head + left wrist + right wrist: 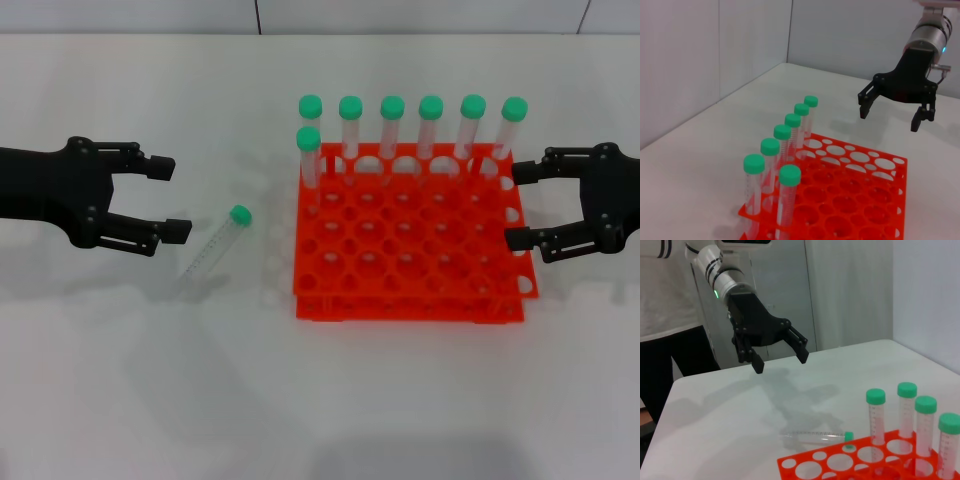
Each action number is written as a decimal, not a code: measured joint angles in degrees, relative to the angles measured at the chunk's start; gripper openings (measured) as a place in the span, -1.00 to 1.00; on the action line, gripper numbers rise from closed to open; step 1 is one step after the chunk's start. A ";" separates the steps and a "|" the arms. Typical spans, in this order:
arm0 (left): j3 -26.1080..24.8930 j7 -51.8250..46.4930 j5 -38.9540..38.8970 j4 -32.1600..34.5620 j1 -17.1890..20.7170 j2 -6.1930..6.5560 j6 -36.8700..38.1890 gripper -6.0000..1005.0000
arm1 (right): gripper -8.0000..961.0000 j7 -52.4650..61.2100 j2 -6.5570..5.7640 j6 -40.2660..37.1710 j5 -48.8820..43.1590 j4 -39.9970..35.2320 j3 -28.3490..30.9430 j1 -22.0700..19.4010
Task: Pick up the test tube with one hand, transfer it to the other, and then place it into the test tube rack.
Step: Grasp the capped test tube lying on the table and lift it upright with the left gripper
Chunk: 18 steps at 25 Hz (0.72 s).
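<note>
A clear test tube [213, 250] with a green cap lies on the white table, left of the orange-red rack [310, 300]. It also shows in the right wrist view [812, 437], lying just beyond the rack [788, 463]. My left gripper [168, 198] is open and empty, hovering left of the lying tube; in the right wrist view [780, 362] it hangs above the table on its silver arm with a green ring. My right gripper [517, 205] is open and empty beside the rack's right edge; the left wrist view shows it [889, 119] above the table beyond the rack [901, 165].
Several capped tubes [391, 125] stand in the rack's back row, with one more [309, 155] in front at the left; they also show in the left wrist view [782, 145]. A person in a white top [667, 295] stands past the table's far edge.
</note>
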 joint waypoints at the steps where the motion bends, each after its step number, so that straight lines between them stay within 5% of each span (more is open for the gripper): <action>1: -0.02 0.00 0.01 0.00 -0.01 -0.02 -0.02 0.74 | 0.81 -0.06 0.09 -0.02 0.05 -0.12 0.00 -0.08; 13: -0.04 -1.88 0.11 0.99 0.19 -0.24 -0.07 0.74 | 0.81 -0.40 0.48 0.05 0.39 -0.39 -0.01 -1.31; 18: 0.34 -11.56 2.35 9.64 1.08 -2.27 0.39 0.74 | 0.81 -3.94 0.71 -0.06 5.20 -0.85 0.07 -4.51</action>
